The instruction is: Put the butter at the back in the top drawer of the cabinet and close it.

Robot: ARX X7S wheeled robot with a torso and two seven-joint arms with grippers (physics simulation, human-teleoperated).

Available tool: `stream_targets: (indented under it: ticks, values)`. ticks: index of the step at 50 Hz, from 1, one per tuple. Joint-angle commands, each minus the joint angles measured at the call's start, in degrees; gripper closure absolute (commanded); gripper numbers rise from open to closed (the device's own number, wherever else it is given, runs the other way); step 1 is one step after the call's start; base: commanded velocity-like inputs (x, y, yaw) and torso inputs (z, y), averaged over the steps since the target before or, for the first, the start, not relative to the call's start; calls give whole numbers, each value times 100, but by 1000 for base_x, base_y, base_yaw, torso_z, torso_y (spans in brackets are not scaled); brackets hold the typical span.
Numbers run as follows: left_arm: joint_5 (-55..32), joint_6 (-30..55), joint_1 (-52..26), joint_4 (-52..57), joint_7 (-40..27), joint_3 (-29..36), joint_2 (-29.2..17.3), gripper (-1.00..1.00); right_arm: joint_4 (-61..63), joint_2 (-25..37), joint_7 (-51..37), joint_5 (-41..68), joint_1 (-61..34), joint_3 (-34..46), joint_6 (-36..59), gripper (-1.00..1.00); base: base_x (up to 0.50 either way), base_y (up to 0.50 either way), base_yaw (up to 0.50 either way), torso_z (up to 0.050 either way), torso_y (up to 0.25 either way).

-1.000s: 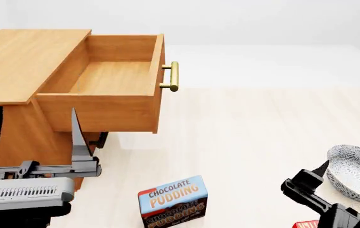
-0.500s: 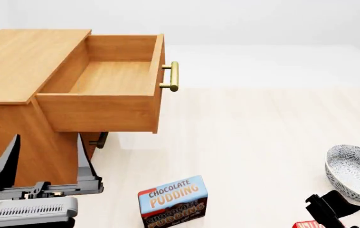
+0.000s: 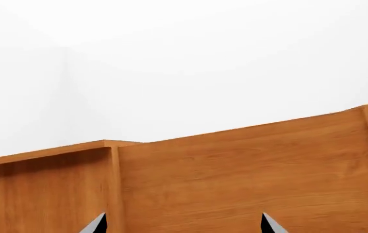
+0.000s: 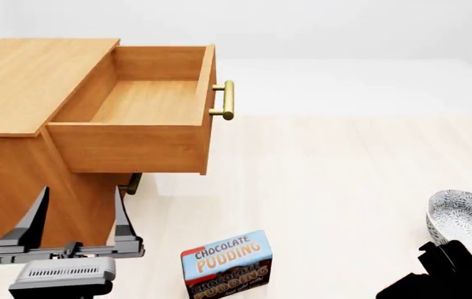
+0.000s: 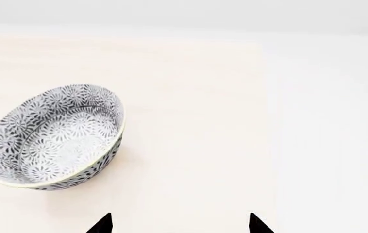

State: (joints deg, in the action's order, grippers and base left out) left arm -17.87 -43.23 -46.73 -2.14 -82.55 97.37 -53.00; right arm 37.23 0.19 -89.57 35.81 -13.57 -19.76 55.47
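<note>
Far left, cabinet [image 4: 20, 81]: one of them, and it takes up that whole side of the bench [image 4: 327, 180].
Top drawer [image 4: 136, 146]: pulled right out toward the middle and nothing in it that I can see. The brass handle [image 4: 228, 99] is on its right-hand end. So the opening is done; the loading and closing aren't.
Lower handle [image 4: 132, 184]: just one peeks out under the open drawer. I can't see a third.
Left pincer [image 4: 78, 218]: open wide and holding nothing, parked in front of the cabinet. Its wrist view shows only wood panel between the two tips.
Pudding box [image 4: 226, 261]: one, standing just right of the left pincer. Not what I'm after.
Bowl [image 4: 464, 221]: one, patterned and empty, far right.
Right pincer [image 5: 178, 224]: open, tips well apart, nothing between them. It's pointing past the bowl at bare bench.
Butter: zero showing in any view right now, so I honestly can't say where it sits or how its long axis runs. The right arm blocks the lower right corner of the head view, so my guess is it's under there.
Key relation: if that guess is right, the right arm is the nearer one and the butter lies below or behind its pincer, not ahead of it. I'd need to tip the wrist down and find it before closing on anything. The drawer is then a long carry leftward.
</note>
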Motion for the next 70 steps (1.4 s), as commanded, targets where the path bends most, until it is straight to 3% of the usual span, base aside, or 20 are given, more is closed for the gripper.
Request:
stream_targets:
  ticks: [1, 9, 25, 37, 50, 70]
  values:
    - [-102, -219, 166, -479, 154, -80, 229, -100, -852, -19, -41, 205, -393, -231, -1, -100, 0, 0, 0, 0, 0]
    - [-196, -327, 232, -679, 266, -126, 330, -100, -1285, -19, -42, 1218, -237, -474, -41, -100, 0, 0, 0, 0, 0]
    - [-353, -469, 345, -946, 457, -195, 466, -100, -1029, -19, -42, 1615, -250, -885, 220, -100, 0, 0, 0, 0, 0]
    - [-432, -499, 410, -1066, 567, -250, 535, -100, -1487, -19, -42, 1919, -437, -662, 87, -100, 0, 0, 0, 0, 0]
    - [-473, -499, 490, -1163, 641, -310, 582, -100, -2143, -19, -42, 1962, -803, -295, -38, -100, 0, 0, 0, 0, 0]
    - [-474, -418, 598, -1323, 727, -390, 677, -100, -2261, -19, -42, 1684, -1336, -708, 421, -100, 0, 0, 0, 0, 0]
